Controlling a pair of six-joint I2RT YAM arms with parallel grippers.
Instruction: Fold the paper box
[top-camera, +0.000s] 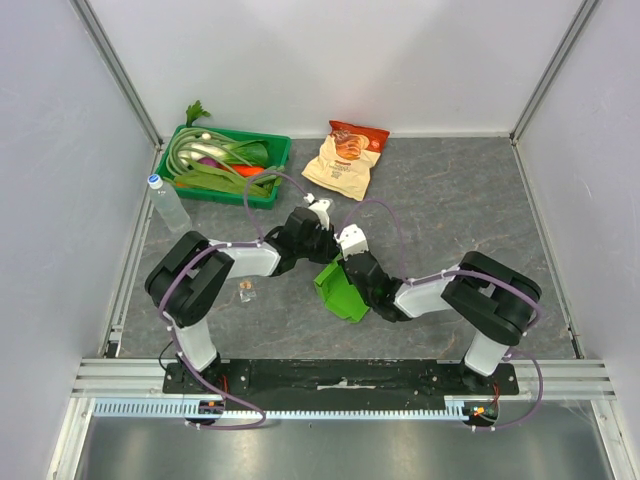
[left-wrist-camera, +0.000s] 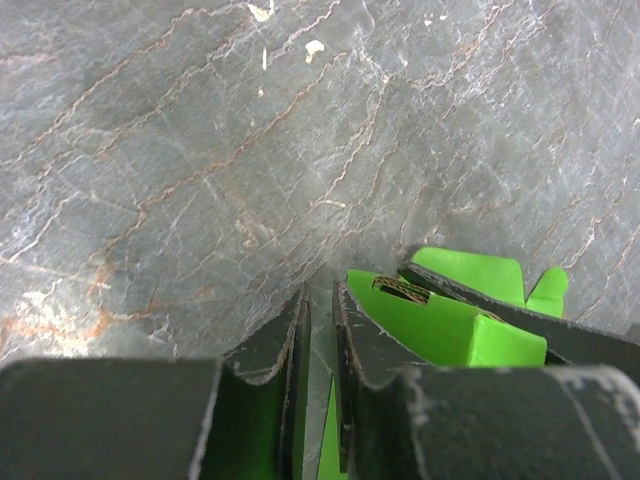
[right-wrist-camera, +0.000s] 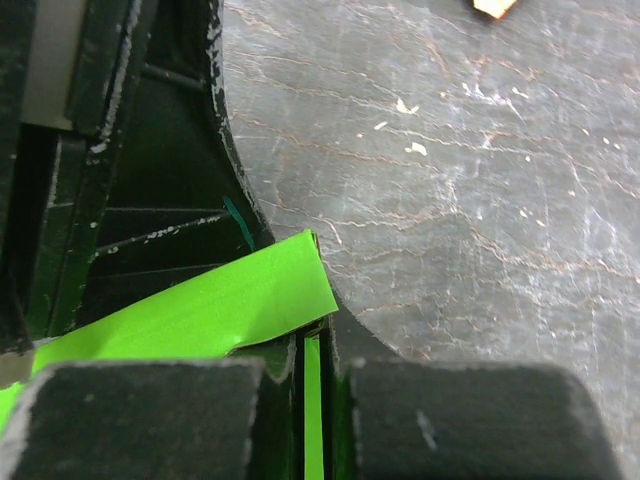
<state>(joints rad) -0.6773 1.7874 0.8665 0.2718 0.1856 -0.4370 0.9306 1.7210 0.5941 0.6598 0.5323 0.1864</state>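
Observation:
The lime-green paper box (top-camera: 342, 292) lies partly folded on the grey table, between the two arms. My left gripper (top-camera: 330, 257) reaches its top edge from the left. In the left wrist view the left gripper (left-wrist-camera: 322, 296) has its fingers a narrow slit apart with a thin green edge of the box between them, and the rest of the paper box (left-wrist-camera: 445, 325) spreads to the right. My right gripper (top-camera: 360, 280) holds the box's right side. In the right wrist view the right gripper (right-wrist-camera: 316, 345) is shut on a thin green wall, with a flap of the paper box (right-wrist-camera: 200, 310) bent over to the left.
A dark green tray of vegetables (top-camera: 268, 192) stands at the back left, with a beige-and-red snack bag (top-camera: 346, 158) to its right. A clear water bottle (top-camera: 168, 203) stands by the left wall. A small brown object (top-camera: 246, 291) sits near the left arm.

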